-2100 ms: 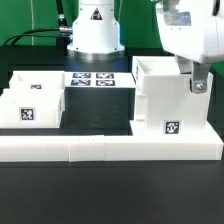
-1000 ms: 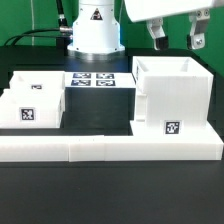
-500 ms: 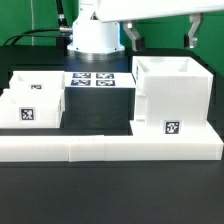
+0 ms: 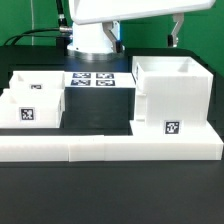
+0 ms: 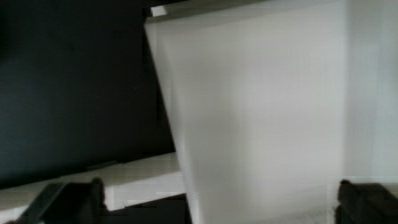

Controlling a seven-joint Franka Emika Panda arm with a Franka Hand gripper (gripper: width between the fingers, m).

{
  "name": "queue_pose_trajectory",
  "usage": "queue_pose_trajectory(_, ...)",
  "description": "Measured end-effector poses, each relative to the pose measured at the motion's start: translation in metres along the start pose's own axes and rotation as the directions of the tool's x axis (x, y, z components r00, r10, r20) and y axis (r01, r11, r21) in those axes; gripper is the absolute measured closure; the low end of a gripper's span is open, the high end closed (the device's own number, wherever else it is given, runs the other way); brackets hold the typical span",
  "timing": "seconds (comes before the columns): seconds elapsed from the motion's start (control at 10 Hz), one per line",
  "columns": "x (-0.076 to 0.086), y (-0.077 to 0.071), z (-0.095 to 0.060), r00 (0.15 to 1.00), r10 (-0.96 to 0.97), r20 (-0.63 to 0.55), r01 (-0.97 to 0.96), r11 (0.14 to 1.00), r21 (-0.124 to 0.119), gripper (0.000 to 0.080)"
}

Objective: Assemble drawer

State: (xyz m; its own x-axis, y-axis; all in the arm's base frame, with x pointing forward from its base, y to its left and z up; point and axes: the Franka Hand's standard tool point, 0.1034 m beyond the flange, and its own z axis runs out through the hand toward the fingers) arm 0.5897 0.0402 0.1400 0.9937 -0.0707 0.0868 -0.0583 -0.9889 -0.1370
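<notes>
Gripper (image 4: 150, 40) hangs above the drawer case (image 4: 172, 100), fingers spread wide and holding nothing. The case stands upright against the low border wall (image 4: 100, 150) at the exterior view's right, w/ two trays (image 4: 30, 100) close together at the left. Next grab is prob. a tray: drop straight, straddle one wall, close gently. Case is open-topped w/ no tray seen in it, and the trays look empty.
</notes>
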Motion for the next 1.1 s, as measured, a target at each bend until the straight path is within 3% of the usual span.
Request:
queue_pose_trajectory(0.2, -0.01, 0.044, -0.006, 0.994, -0.111, 0.023, 0.112, 0.992, -0.056, 0.015)
queue_pose_trajectory(0.4, -0.023, 0.07, -0.001, 0.996, -0.085, 0.029, 0.087, 0.994, -0.07, 0.015)
queue_pose_trajectory(0.6, -0.029, 0.094, 0.004, 0.988, -0.15, 0.043, 0.152, 0.987, -0.058, 0.015)
queue_pose_trajectory(1.0, -0.032, 0.095, 0.006, 0.991, -0.129, 0.048, 0.131, 0.99, -0.06, 0.015)
queue_pose_trajectory(1.1, -0.042, 0.103, 0.013, 0.992, -0.109, 0.068, 0.114, 0.992, -0.062, 0.015)
